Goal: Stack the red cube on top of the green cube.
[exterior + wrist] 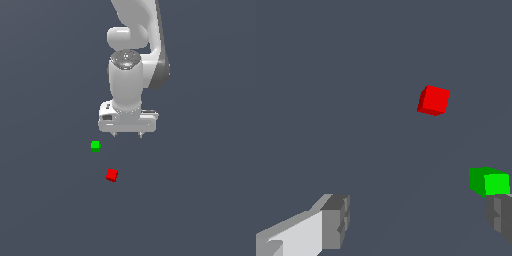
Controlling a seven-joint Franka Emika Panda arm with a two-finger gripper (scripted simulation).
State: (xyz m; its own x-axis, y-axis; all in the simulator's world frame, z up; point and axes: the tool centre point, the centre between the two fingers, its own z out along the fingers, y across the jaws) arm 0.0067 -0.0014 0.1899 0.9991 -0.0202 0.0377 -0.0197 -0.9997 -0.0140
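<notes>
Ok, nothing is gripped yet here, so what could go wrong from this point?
1. The red cube sits turned at an angle to the open gripper, so the fingers may close on its corners and let it slip.
2. The green cube lies close to the red one, and in the wrist view it sits right beside one fingertip; a descent could knock it aside.

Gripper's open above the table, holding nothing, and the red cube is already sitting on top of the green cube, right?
Not stacked. The exterior view shows the red cube lying apart from the green cube, both on the surface. The rest holds: the gripper is open, its fingers empty.
</notes>
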